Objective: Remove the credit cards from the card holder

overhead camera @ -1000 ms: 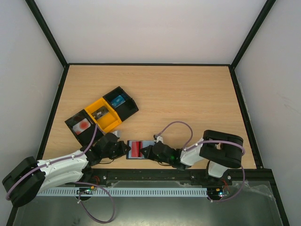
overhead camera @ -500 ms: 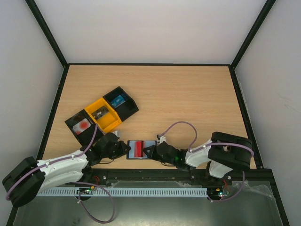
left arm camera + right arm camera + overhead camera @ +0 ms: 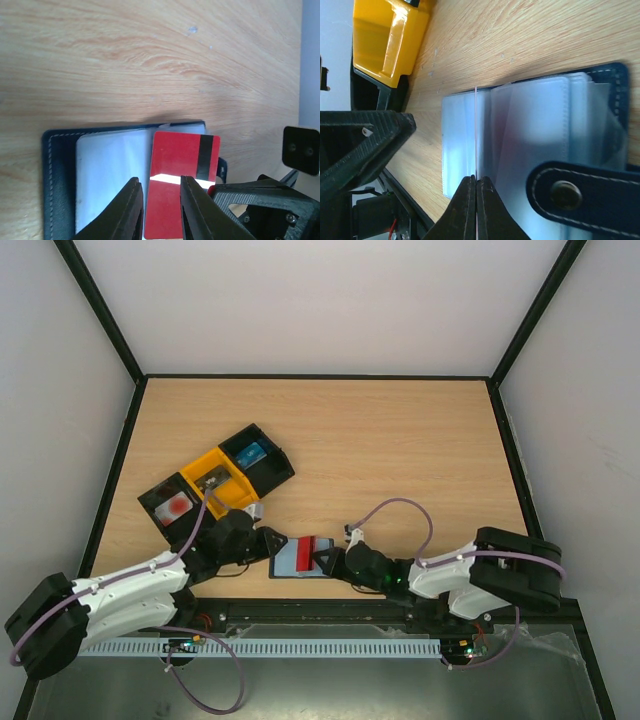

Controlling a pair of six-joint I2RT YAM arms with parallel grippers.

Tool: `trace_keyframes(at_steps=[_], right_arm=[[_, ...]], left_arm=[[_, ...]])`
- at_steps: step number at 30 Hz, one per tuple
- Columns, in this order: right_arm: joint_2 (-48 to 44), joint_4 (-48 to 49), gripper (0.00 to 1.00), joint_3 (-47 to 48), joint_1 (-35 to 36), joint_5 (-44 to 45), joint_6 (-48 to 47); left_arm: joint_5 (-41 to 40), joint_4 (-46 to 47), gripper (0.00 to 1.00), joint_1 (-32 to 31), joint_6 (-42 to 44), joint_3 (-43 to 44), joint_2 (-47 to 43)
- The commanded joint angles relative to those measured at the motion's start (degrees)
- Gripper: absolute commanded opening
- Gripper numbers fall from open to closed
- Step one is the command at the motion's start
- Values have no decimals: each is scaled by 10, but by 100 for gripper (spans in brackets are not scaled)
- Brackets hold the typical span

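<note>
Item: card holder [image 3: 288, 562], lying open and flat on the wooden table [image 3: 400, 460], between my two grippers. Its long axis runs from one gripper to the other, and its tab clasp [image 3: 580, 192] points toward the right arm. Contents: one red card [image 3: 175, 160], fully out of the clear sleeves and standing on edge above the holder. Its black magnetic stripe faces the left wrist camera, and its long axis appears to run across the holder's short width. Right gripper [image 3: 476, 187]: fingers pressed together, pinching the red card by its near edge. Left gripper [image 3: 160, 181]: fingers spread a little, just beside the holder's other end, with the card showing in the gap and nothing held. Already out, well beyond the holder's far left corner: blue card [image 3: 250, 453], dark card [image 3: 212, 480] and white card with red mark [image 3: 175, 506], one to each of the black and yellow trays [image 3: 232, 502]. Step in hand, as I judge it: lifting the last card clear of the holder. Next move calls for the left gripper to take the card.
</note>
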Motion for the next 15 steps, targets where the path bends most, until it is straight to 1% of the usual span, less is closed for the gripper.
trace_keyframes(at_steps=[1, 4, 7, 9, 12, 15], right_arm=[[-41, -18, 2, -26, -7, 26, 4], [-76, -25, 2, -36, -11, 25, 1], [-112, -63, 2, -33, -14, 24, -7], [-136, -87, 2, -31, -17, 25, -11], [-163, -110, 2, -36, -23, 26, -14], [-187, -123, 2, -46, -28, 25, -12]], left_arm=[[-9, -9, 24, 3, 31, 26, 12], [8, 3, 23, 2, 56, 41, 28], [9, 1, 25, -4, 88, 62, 39], [-10, -5, 26, -19, 119, 76, 41], [-64, -8, 28, -63, 159, 92, 39], [-99, 5, 35, -102, 192, 98, 38]])
